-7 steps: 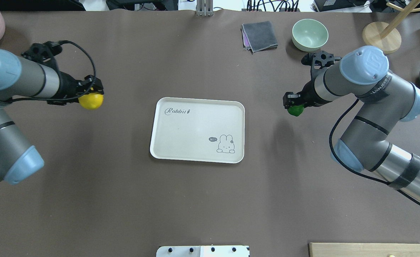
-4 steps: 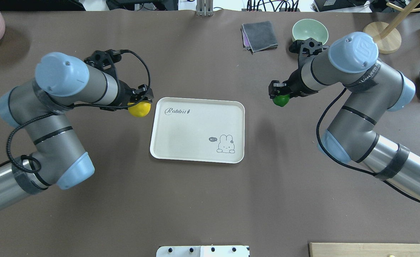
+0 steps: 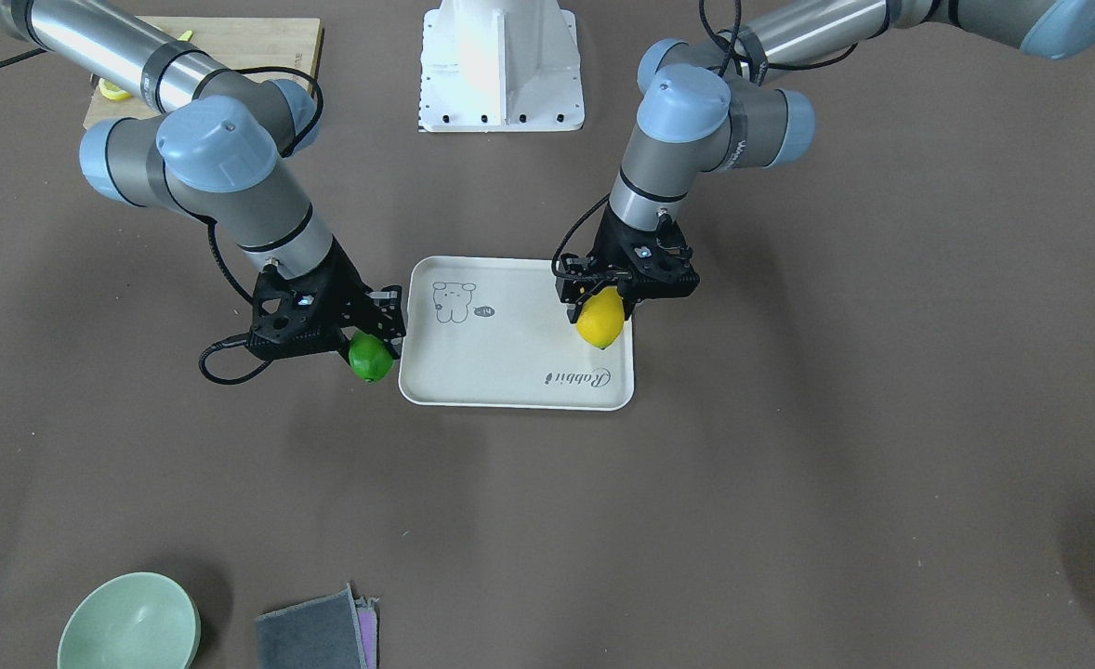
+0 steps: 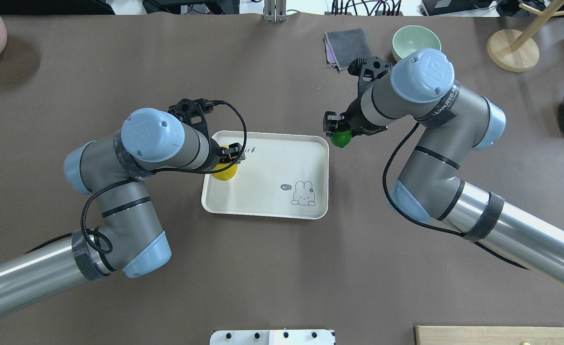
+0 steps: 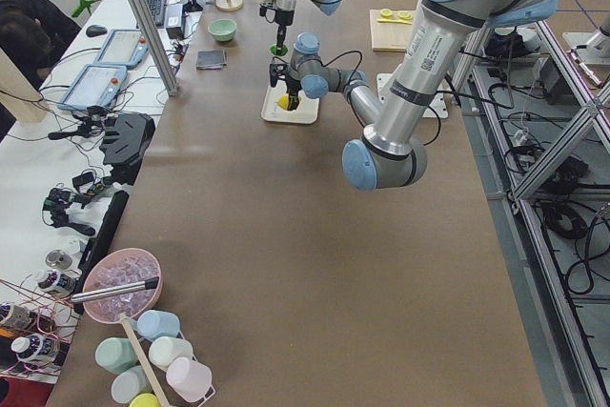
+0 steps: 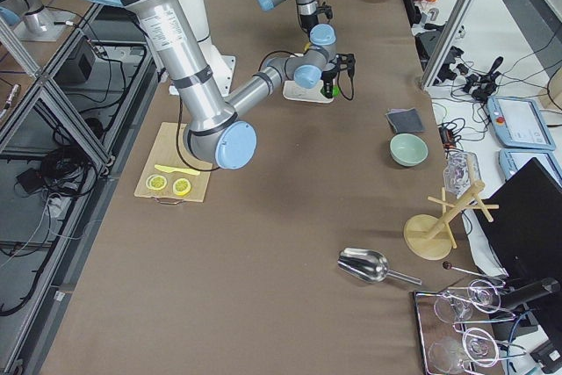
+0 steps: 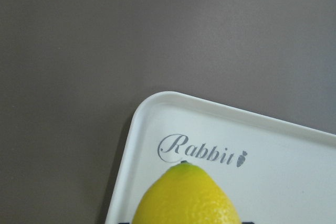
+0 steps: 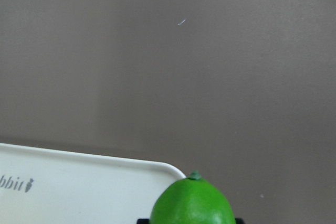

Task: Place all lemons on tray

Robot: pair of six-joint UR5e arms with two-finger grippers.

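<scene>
While both arms are leaning in toward it, the tray (image 4: 263, 184) is lying flat on the brown table (image 4: 282, 278), long edges running across in front of the robot.

- Left gripper (image 3: 603, 299): fingers are pinching in on the yellow lemon (image 3: 600, 323) and carrying it. The fruit is hanging inside the tray's rim, at the corner bearing the grey "Rabbit" lettering (image 7: 202, 153). In the left wrist view its tip is pointing at that lettering. I cannot tell whether it is touching the tray floor.
- Right gripper (image 3: 373, 342): jaws are closing narrowly on the green lemon (image 3: 371, 360) and gripping it. This one is hanging just outside the tray, beside the corner at the other end of the same long edge as the lettering. It is sitting over bare table, close to the rim.
- The rabbit drawing (image 4: 303, 193) is showing uncovered in the tray corner nearest the robot's right.
- A pale green bowl (image 3: 129, 623) and a folded grey cloth (image 3: 310, 636) are sitting well beyond the tray, on the side away from the robot.
- A wooden board (image 3: 231, 37) carrying lemon slices (image 6: 158, 183) is lying well apart from the tray, on the robot's side, toward the right arm.
</scene>
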